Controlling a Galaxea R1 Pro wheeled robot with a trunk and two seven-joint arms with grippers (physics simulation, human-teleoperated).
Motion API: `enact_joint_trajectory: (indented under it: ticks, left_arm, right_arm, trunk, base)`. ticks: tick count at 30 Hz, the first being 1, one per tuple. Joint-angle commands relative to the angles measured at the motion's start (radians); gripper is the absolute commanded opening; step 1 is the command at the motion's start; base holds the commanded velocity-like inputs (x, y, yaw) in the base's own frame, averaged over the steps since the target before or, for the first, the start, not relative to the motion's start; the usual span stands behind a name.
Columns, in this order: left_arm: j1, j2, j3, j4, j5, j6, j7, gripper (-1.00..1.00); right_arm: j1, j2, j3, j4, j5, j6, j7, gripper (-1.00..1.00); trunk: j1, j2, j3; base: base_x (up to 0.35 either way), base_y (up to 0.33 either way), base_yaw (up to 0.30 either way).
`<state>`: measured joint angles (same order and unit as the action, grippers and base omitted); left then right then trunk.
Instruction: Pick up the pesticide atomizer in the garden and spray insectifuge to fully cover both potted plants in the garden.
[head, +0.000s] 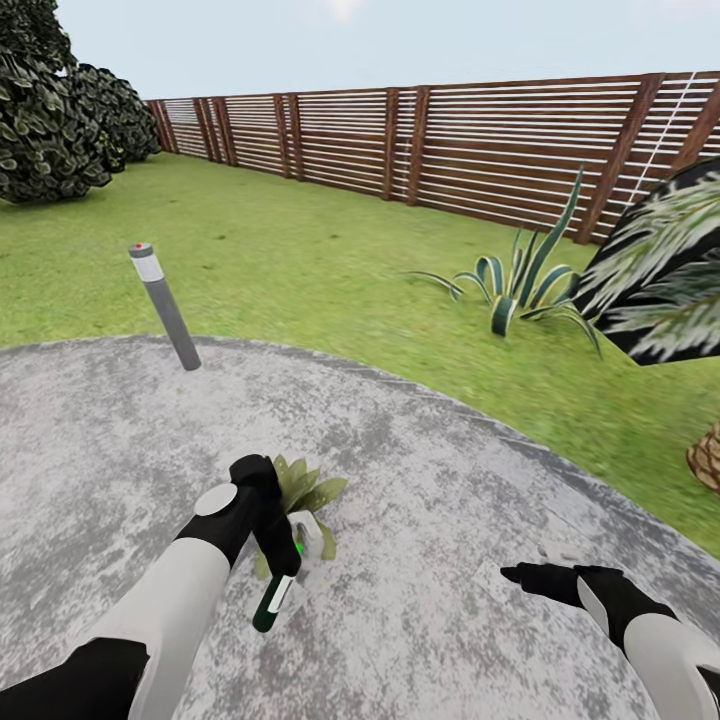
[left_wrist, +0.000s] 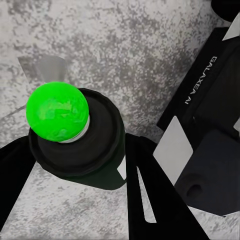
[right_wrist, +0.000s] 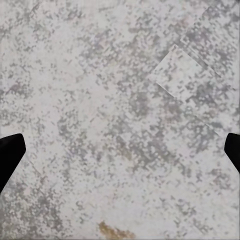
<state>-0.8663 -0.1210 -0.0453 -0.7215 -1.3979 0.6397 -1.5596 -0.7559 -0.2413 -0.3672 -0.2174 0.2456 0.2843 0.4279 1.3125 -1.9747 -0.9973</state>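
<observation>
Head view. One potted plant stands on the round grey paved patch: a low rosette of pointed green leaves. The pot under the leaves cannot be seen. The left gripper is clamped on one pesticide atomizer, a slim black bottle with a white label patch, tilted, with a green dot near the fingers. Bottle and gripper sit just in front of the plant, overlapping its leaves. The right gripper hangs empty over bare paving, well apart from the plant; how far its jaws are parted I cannot tell here. One grey lamp post leans at the paving edge. One striped agave grows on the lawn before the brown slatted fence.

Left wrist view. The atomizer is seen end-on, one green dome on its black cap, held between two black fingers. A black part of the robot lettered GALAXEA AI lies beside it, over mottled paving.

Right wrist view. Two black fingertips stand at opposite edges, spread wide, nothing between them but the mottled paving.
</observation>
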Motion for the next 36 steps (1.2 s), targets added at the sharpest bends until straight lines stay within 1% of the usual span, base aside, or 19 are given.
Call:
enact_joint_trajectory:
  ticks: [1,5,12,21,25,27,30,36]
  left_arm:
    - [0.0,0.0,-0.001,-0.001,-0.007,0.009,-0.007,-1.0]
    - [0.0,0.0,-0.001,0.0,-0.007,0.009,-0.007,-1.0]
    - [0.0,0.0,-0.001,0.002,-0.007,0.009,-0.007,-1.0]
    - [0.0,0.0,-0.001,0.001,-0.008,0.009,-0.007,-1.0]
    - [0.0,0.0,0.0,-0.004,-0.008,0.009,-0.007,-1.0]
    - [-0.001,0.0,0.0,-0.021,-0.008,0.009,-0.008,-1.0]
    - [-0.002,0.002,0.002,-0.071,-0.01,0.011,-0.011,-1.0]
    - [-0.009,0.002,0.002,-0.089,-0.011,0.016,-0.011,-1.0]
  right_arm:
    - [0.0,0.0,-0.009,-0.002,0.009,0.006,0.006,1.0]
    - [0.0,0.0,-0.009,-0.002,0.009,0.006,0.006,1.0]
    - [0.0,0.0,-0.009,-0.001,0.01,0.006,0.006,1.0]
    - [0.0,0.0,-0.009,-0.001,0.01,0.006,0.006,1.0]
    - [0.0,0.0,-0.009,-0.001,0.01,0.006,0.006,1.0]
    - [0.0,0.0,-0.009,-0.001,0.01,0.006,0.006,1.0]
    - [0.0,0.0,-0.009,-0.001,0.01,0.006,0.005,1.0]
    - [0.0,0.0,-0.009,0.0,0.011,0.006,0.005,1.0]
  trunk:
    - [0.0,0.0,-0.002]
    - [0.0,0.0,-0.008]
    - [0.0,0.0,-0.01]
    - [0.0,0.0,-0.02]
    - [0.0,0.0,-0.021]
    - [0.0,0.0,-0.021]
    - [0.0,0.0,-0.022]
    - [0.0,0.0,-0.022]
  base:
    - [0.066,0.003,0.0]
    - [0.02,0.001,0.0]
    - [0.002,0.0,-0.003]
    - [0.0,0.0,-0.16]
    - [0.0,0.0,-0.047]
    - [0.0,0.0,-0.011]
    - [0.0,0.0,-0.003]
    - [0.0,0.0,0.0]
